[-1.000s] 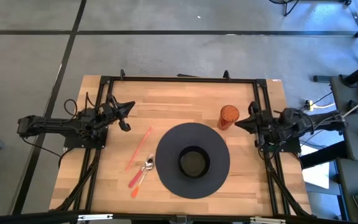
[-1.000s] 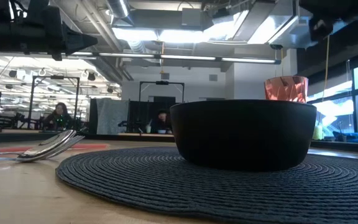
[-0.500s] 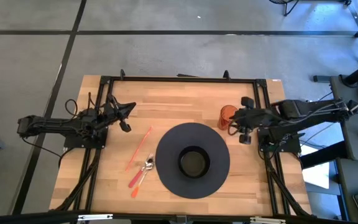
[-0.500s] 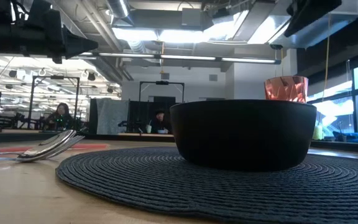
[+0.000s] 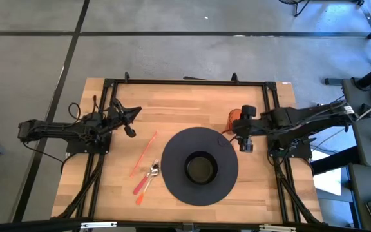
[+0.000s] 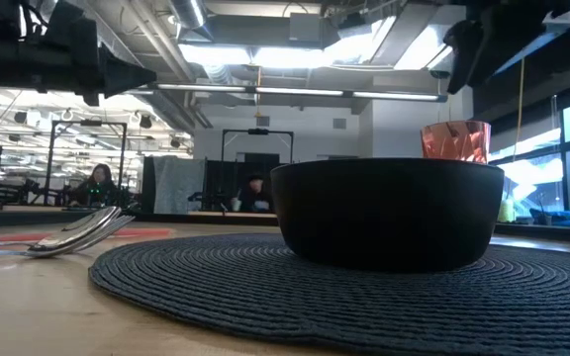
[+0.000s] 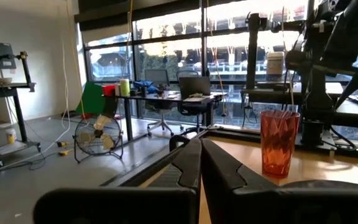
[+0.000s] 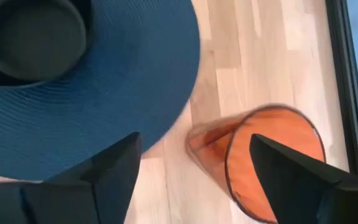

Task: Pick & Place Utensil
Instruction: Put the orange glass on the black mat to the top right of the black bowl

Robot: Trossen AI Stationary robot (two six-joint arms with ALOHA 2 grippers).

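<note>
No lettering, label, brand mark or number can be read anywhere in these views, neither on the table nor in the room behind it.

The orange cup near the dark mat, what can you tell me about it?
The orange cup is a see-through tumbler that looks like faceted plastic, wider at its open rim than at its base. It stands upright on the wooden table, just off the far right edge of the round dark mat, and appears empty. The right gripper hovers right over it, fingers open, not visibly touching it.
</note>
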